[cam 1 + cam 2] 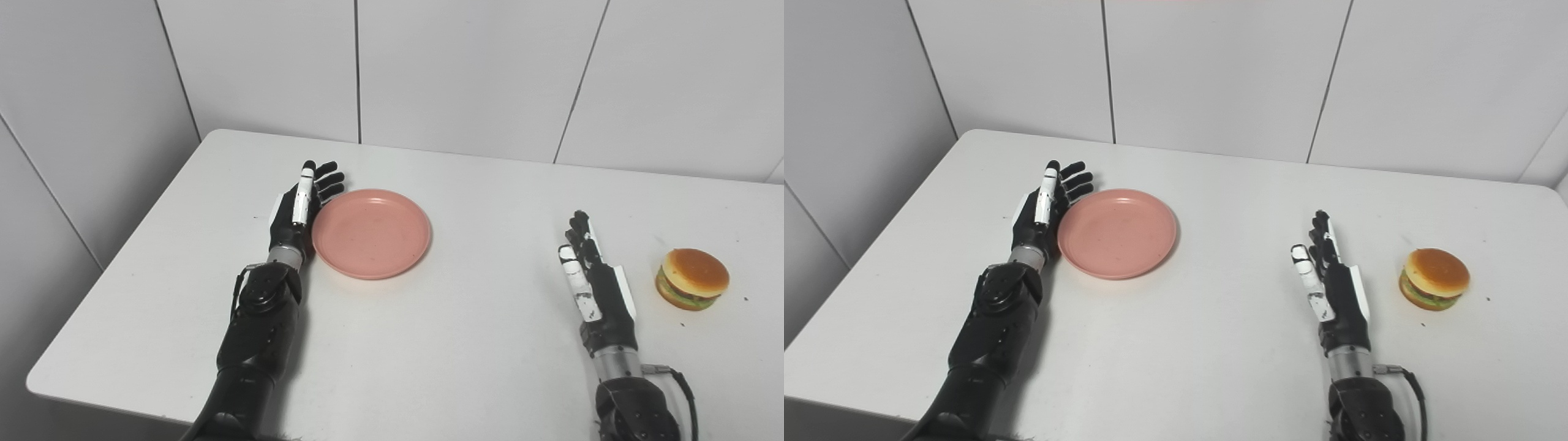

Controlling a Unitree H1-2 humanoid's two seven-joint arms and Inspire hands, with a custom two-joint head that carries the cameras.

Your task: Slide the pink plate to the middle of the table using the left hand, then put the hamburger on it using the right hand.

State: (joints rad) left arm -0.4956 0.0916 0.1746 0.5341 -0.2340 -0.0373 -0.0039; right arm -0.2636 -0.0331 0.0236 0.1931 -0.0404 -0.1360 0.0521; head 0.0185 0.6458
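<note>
The pink plate (371, 233) lies flat on the white desk (429, 343), left of the desk's middle, and nothing is in it. The left hand (301, 208) stands on edge at the plate's 9 o'clock, palm toward the rim, its fingers (327, 180) straight and a little spread, reaching round toward the plate's 10 o'clock. The hand holds nothing; it sits right against the rim, though from this angle I cannot be sure whether the palm actually touches it.

The hamburger (692, 278) sits upright on the desk far out at the plate's 3 o'clock side, well apart from the plate. The right hand (593, 282) stands on edge near the burger's 9 o'clock, clear of it, with bare desk between them. Its fingers (579, 229) are extended and close together, pointing toward 12 o'clock, gripping nothing, and the palm faces away from the burger, toward the plate.
</note>
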